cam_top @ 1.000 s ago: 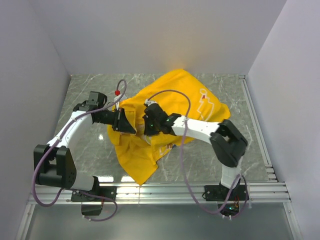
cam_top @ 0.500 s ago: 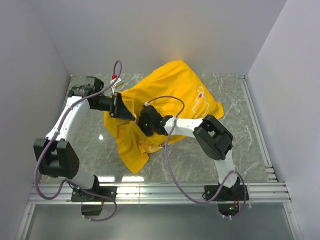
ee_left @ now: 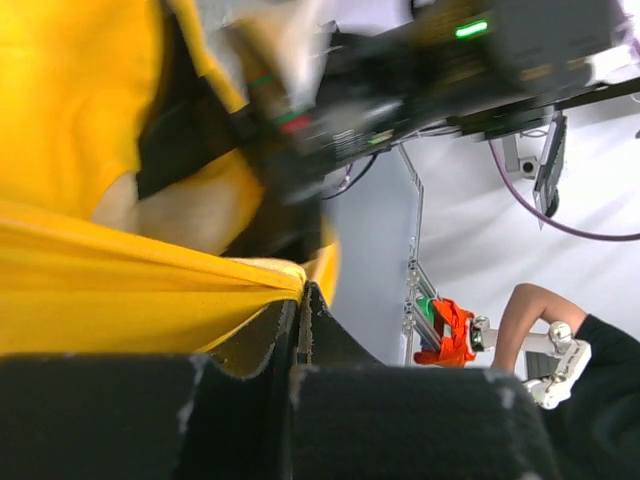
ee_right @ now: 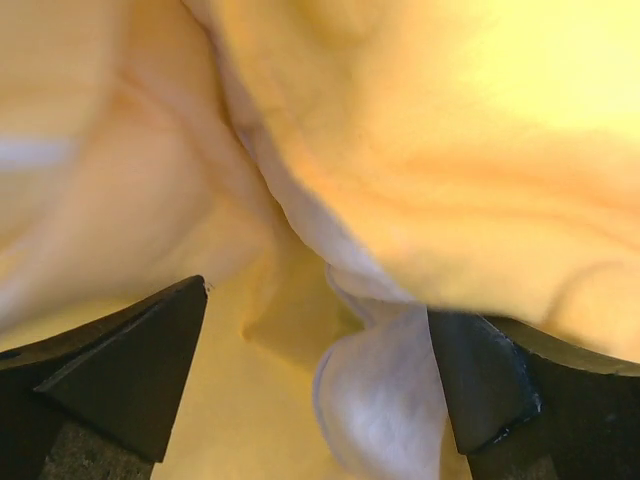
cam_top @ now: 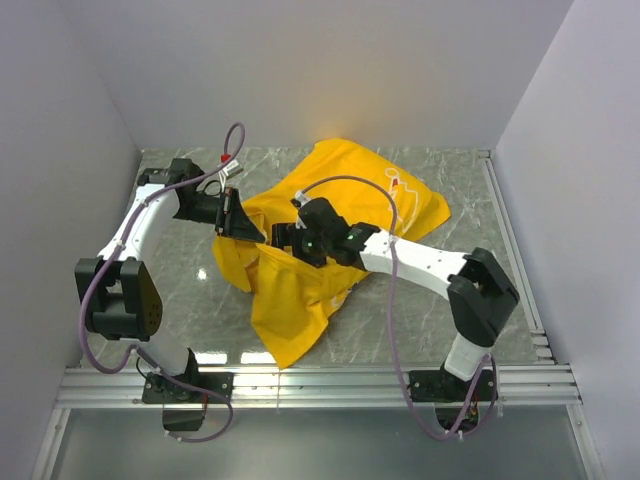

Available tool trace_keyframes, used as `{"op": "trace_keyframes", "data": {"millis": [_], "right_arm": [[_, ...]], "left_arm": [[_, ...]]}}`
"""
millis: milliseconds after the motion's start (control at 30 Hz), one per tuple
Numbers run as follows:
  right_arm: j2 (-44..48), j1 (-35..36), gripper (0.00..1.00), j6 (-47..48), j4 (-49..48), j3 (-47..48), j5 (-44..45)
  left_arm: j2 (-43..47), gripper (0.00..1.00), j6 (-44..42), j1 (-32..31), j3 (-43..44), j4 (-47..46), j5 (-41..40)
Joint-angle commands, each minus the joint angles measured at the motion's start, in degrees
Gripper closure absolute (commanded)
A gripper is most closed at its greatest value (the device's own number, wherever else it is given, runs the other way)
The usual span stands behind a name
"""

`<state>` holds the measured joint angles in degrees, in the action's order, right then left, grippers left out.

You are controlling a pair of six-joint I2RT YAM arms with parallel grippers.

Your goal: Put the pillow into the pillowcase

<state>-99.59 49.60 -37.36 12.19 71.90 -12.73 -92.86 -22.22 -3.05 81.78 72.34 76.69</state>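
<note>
The bright yellow pillowcase (cam_top: 340,190) lies rumpled across the middle of the table. My left gripper (cam_top: 243,225) is shut on its left edge, and in the left wrist view the yellow cloth (ee_left: 100,290) is pulled taut from the closed jaws of that gripper (ee_left: 300,292). My right gripper (cam_top: 283,240) sits at the case's opening beside the left one. In the right wrist view this gripper (ee_right: 316,300) stands wide open with yellow cloth (ee_right: 450,120) all round. A white fold of the pillow (ee_right: 385,400) lies loose against the right finger (ee_right: 480,385). From above the pillow is hidden.
The table top (cam_top: 180,300) is grey marble pattern, closed in by white walls on three sides. Aluminium rails (cam_top: 380,380) run along the near edge and the right side (cam_top: 515,250). The blurred right arm (ee_left: 420,70) fills the top of the left wrist view.
The right gripper has gone from shut to wide open, and its arm has swung out to the right. The left gripper has carried the case's edge a little farther back. The case has shifted.
</note>
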Motion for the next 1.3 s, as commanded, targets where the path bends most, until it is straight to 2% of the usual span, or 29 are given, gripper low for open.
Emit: {"op": "trace_keyframes", "data": {"millis": [0,133,300,367,467,567,667,700,800,867,900,933,1067,1100,1167,1267], "right_arm": [[4.7,-1.0,0.02,7.8,7.3,3.0,8.1],[5.8,-1.2,0.11,12.1,9.3,3.7,12.6],[-2.2,-0.9,0.02,17.9,15.7,8.6,16.9],[-2.8,-2.2,0.03,17.3,15.9,8.3,14.4],[1.0,-2.5,0.05,17.7,6.8,3.3,8.1],[1.9,-2.2,0.06,19.4,5.7,3.8,5.0],[-0.4,-1.4,0.09,21.2,8.3,7.2,8.8],[-1.6,-1.4,0.16,21.6,9.9,8.0,10.1],[-1.7,-1.3,0.23,22.9,12.0,9.4,12.6],[-1.3,-1.4,0.32,23.6,12.9,9.0,12.6],[-1.1,-1.4,0.45,24.3,13.4,8.9,12.3],[-1.0,-1.4,0.53,24.6,14.2,8.9,11.5],[0.7,-1.4,0.7,26.0,13.5,6.6,8.2],[0.9,-1.4,0.87,26.2,13.3,6.4,8.2],[0.8,-1.7,1.0,26.6,13.8,7.3,9.5],[0.9,-2.4,1.0,27.1,14.5,8.9,11.5]], "left_arm": [[1.9,0.97,-0.1,0.7,-1.7,-1.6,0.3],[1.5,0.99,-5.3,1.6,-4.8,0.0,-2.9],[0.4,1.0,-13.1,1.7,-7.8,3.5,-6.6],[0.0,0.99,-15.6,1.7,-9.4,4.0,-7.9],[0.3,0.99,-17.2,1.6,-11.2,3.9,-9.9],[1.0,1.0,-17.9,1.6,-12.8,2.7,-11.6],[1.8,0.99,-16.5,1.6,-13.9,0.9,-12.3],[2.1,0.99,-15.1,1.6,-14.1,-0.4,-12.2],[2.7,1.0,-15.1,1.6,-13.9,-0.4,-11.0],[2.9,0.99,-15.9,1.6,-13.5,0.2,-10.1],[2.9,1.0,-16.4,1.6,-13.3,1.6,-8.8],[2.7,0.99,-17.3,1.6,-12.5,2.4,-7.9],[1.9,0.99,-19.0,1.6,-9.7,6.0,-0.8],[1.7,0.99,-18.4,1.6,-9.1,6.0,0.1],[1.0,1.0,-17.0,1.6,-7.3,6.1,1.8],[0.8,0.99,-17.1,1.6,-5.7,6.0,0.9]]}}
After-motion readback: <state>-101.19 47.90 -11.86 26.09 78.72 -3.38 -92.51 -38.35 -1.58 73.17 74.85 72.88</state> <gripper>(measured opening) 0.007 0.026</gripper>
